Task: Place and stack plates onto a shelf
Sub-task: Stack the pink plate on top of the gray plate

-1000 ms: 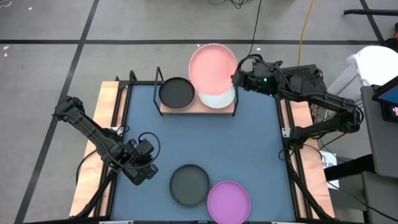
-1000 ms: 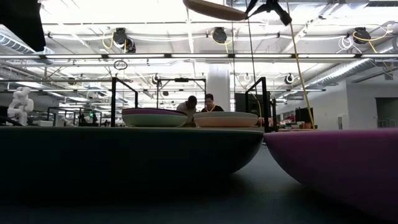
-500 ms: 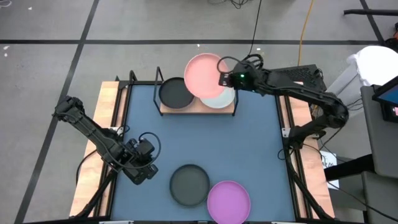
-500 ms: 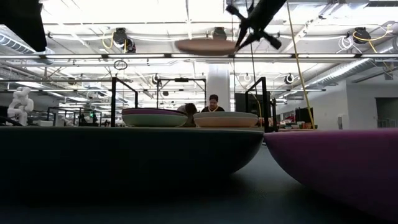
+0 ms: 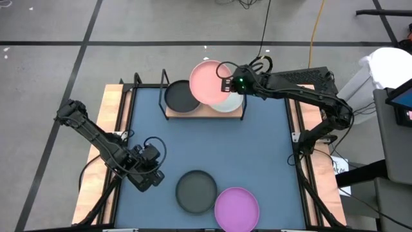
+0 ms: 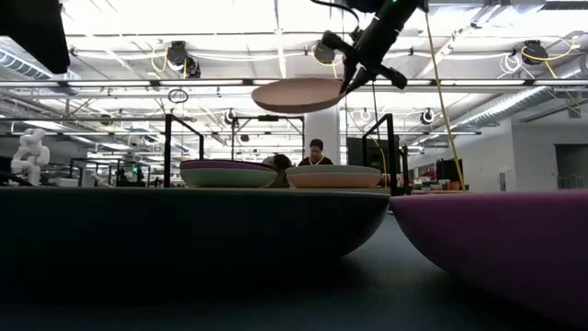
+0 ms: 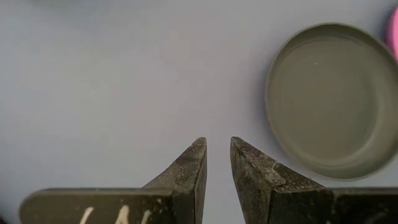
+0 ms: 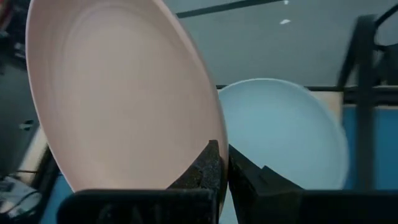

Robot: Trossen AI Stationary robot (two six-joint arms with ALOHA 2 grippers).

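The right gripper (image 5: 226, 84) had its fingers pinched on the rim of a pink plate (image 5: 208, 82), held in the air above the shelf (image 5: 205, 113) — over the whitish plate (image 5: 230, 103), beside a dark grey plate (image 5: 182, 96). The left gripper (image 7: 217, 163) hung over the blue mat (image 5: 212, 145), fingers slightly parted and empty — near another grey plate (image 5: 196, 191) and a purple plate (image 5: 236, 209).

Shelf (image 5: 205, 113): both halves taken, dark grey plate (image 5: 183, 96) on one, whitish plate (image 5: 228, 103) on the other.
Above shelf: pink plate (image 5: 210, 82) hangs there, clear of both.
Shelf ends: black wire posts (image 6: 172, 147).
Tabletop middle (image 5: 212, 145): open.
Near edge: grey plate (image 5: 196, 191), purple plate (image 5: 236, 208) touching.
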